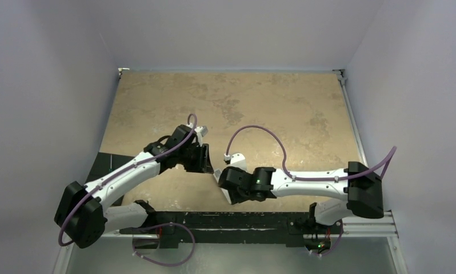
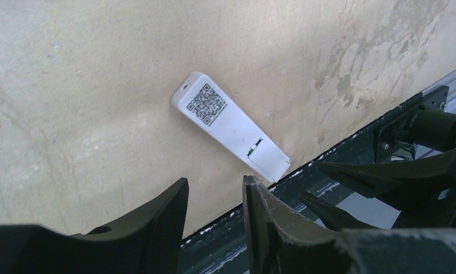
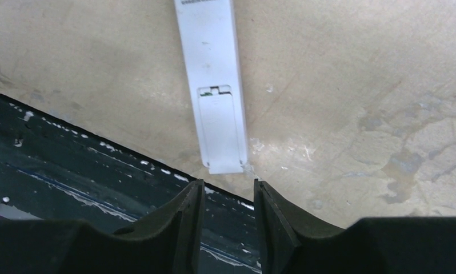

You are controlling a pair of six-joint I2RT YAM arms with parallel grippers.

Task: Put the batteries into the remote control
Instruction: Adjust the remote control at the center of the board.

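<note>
Remote control (image 2: pixel 228 125): lies back up on the tan counter (image 2: pixel 71 85), close to its dark near edge, with the QR label (image 2: pixel 206 104) at one end and the battery cover (image 3: pixel 220 128) at the other.
Left pincer (image 2: pixel 214 184): jaws partly apart, holding nothing, poised near the remote's QR-label end.
Right pincer (image 3: pixel 228 187): jaws partly apart, empty, just short of the cover end.

— How do the arms sit?
— The left arm (image 1: pixel 128 171) and the right arm (image 1: pixel 306 177) both reach inward from their bases, elbows bent, so that the wrists meet near the middle.
— And the grippers?
— The left gripper (image 2: pixel 214 188) has its jaws partly parted. The right gripper (image 3: pixel 227 191) stands the same way, with a narrow gap between its dark fingers (image 3: pixel 183 217). The tips of the two grippers are close together, almost facing each other.
</note>
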